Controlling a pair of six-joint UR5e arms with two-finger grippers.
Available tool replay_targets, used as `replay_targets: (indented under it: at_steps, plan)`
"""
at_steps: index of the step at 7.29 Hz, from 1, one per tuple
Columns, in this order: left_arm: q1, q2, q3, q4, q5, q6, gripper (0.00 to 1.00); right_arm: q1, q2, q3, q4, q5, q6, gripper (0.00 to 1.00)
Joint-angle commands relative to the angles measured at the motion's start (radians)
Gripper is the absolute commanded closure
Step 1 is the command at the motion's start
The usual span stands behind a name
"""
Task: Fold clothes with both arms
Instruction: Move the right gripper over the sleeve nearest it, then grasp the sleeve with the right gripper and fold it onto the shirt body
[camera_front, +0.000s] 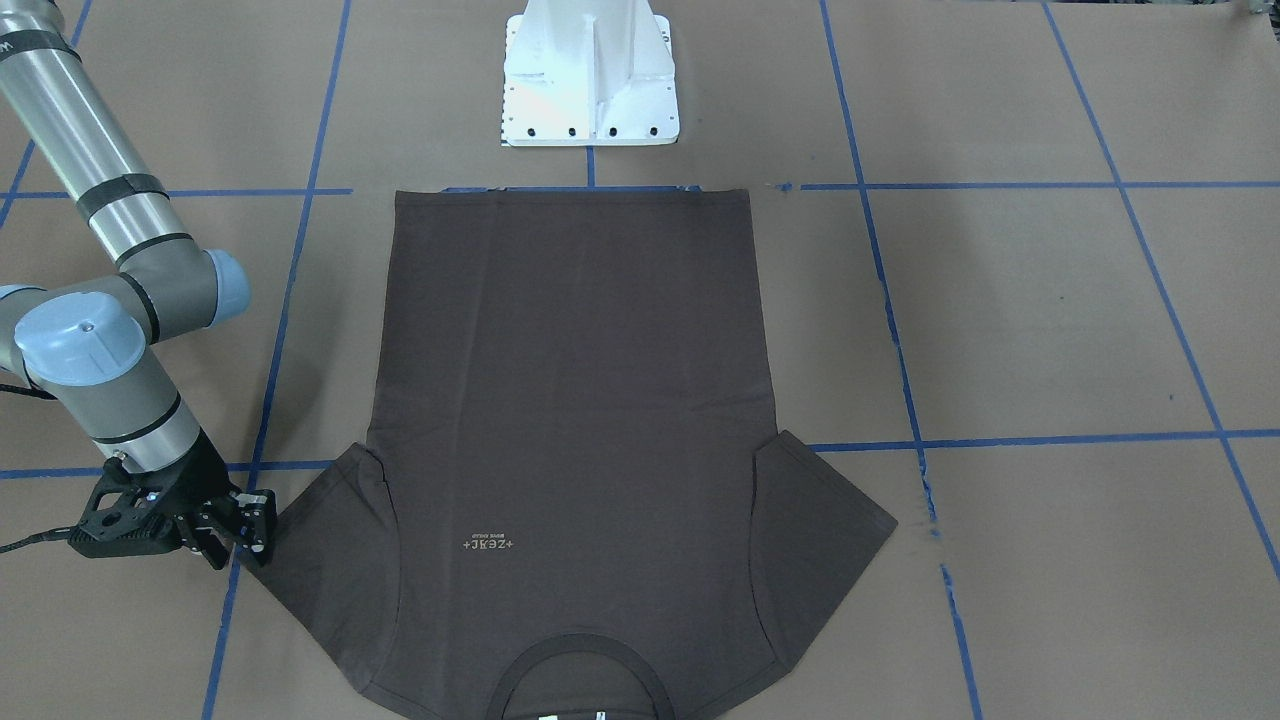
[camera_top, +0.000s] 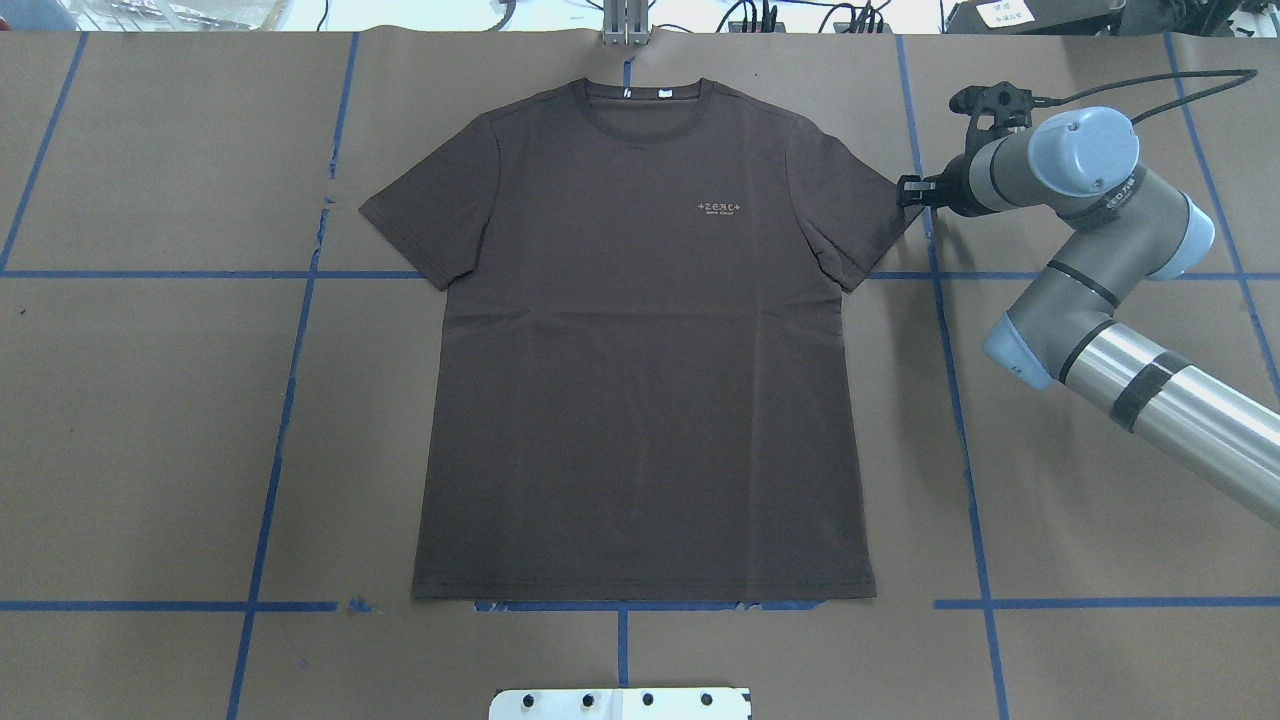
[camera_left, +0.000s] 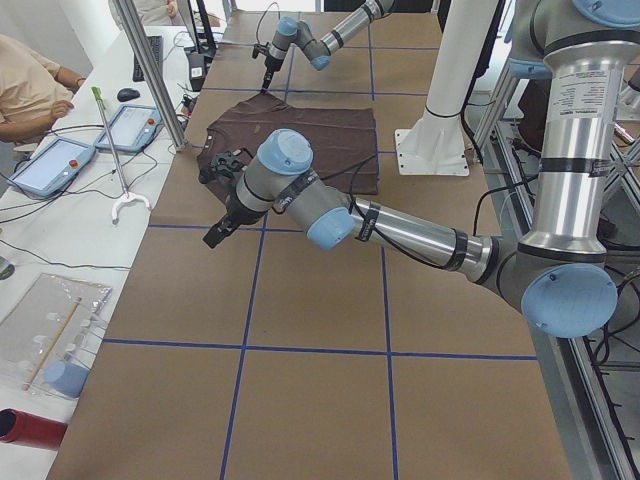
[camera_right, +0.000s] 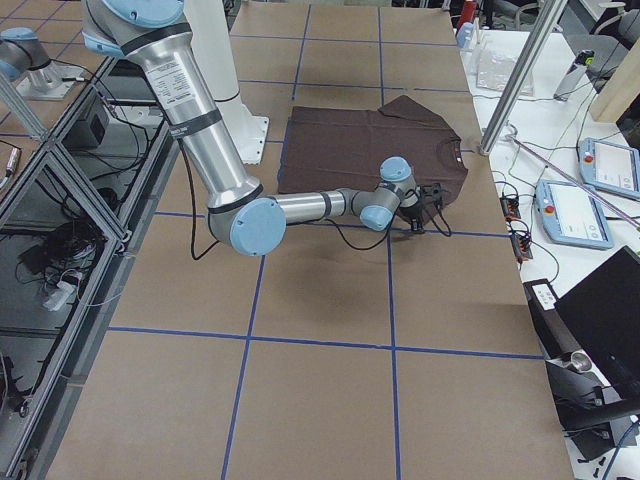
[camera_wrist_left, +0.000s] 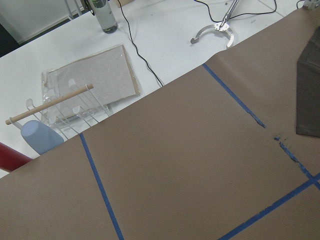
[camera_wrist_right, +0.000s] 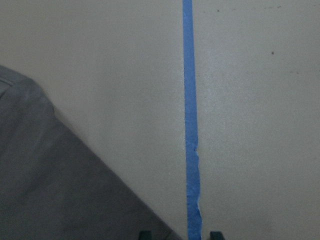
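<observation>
Lying flat, unfolded: dark brown T-shirt (camera_top: 640, 380)

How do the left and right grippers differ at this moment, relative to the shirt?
The right gripper sits low at the sleeve hem of the T-shirt; the left gripper hangs apart from the T-shirt, over brown paper. The right gripper's fingertips stand apart in its wrist view; the left gripper is wide open. Both are black, and neither is seen holding cloth.

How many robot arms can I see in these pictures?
2. The right arm reaches to the edge of one T-shirt sleeve. The left arm is raised over the table on the T-shirt's other side, visible only in the side views.
</observation>
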Motion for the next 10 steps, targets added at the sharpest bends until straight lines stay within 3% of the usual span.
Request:
replay_targets:
  at_steps: [1,2,5,7,8,10]
  plan:
    - [0.0,0.0,-0.001,0.002,0.0,0.001,0.0,-0.001,0.001,0.001,0.0,0.0,0.005,0.78]
    - [0.0,0.0,-0.001,0.002,0.0,0.001,0.0,-0.001,0.005,0.001,-0.002,0.0,0.005,1.0]
    - [0.0,0.002,-0.001,0.002,0.0,0.001,0.0,0.0,0.024,0.01,-0.015,0.0,0.016,1.0]
    - [0.0,0.002,-0.001,0.002,0.0,0.001,0.0,-0.001,0.092,0.11,-0.226,-0.002,0.054,1.0]
    - [0.0,0.003,-0.001,0.002,0.0,0.001,0.0,-0.016,0.125,0.151,-0.309,-0.039,0.106,1.0]
    - [0.0,0.005,0.001,0.002,0.0,0.001,0.0,-0.11,0.274,0.131,-0.484,-0.167,0.233,1.0]
